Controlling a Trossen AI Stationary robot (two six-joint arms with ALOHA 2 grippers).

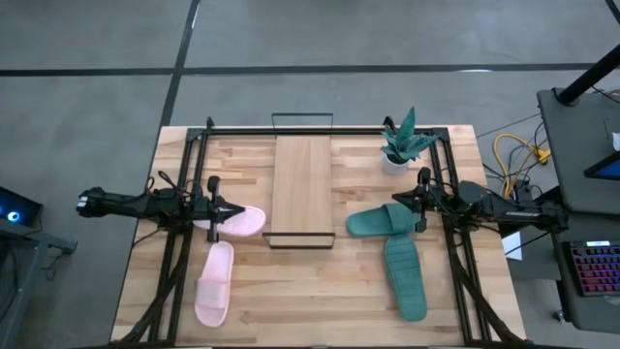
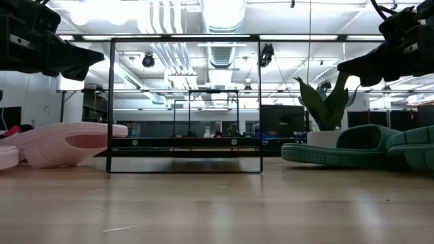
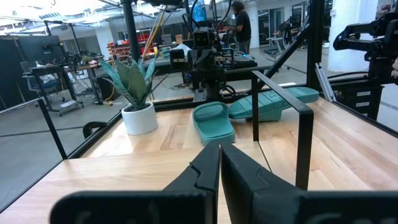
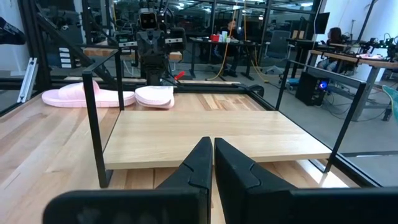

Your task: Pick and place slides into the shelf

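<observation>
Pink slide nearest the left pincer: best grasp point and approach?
Grip the broad strap of the pink slide lying crosswise beside the shelf. The strap arches above the flat sole, so one finger can probably slip under it. Come from straight above with the left pincer, which hangs shut well above it and must open first. The sole itself looks too wide and flat to pinch.

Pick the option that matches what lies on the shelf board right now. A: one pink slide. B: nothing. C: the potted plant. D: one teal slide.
B: in the high view the shelf is bare, with the pink slides on the table to its left and the teal slides to its right.
</observation>
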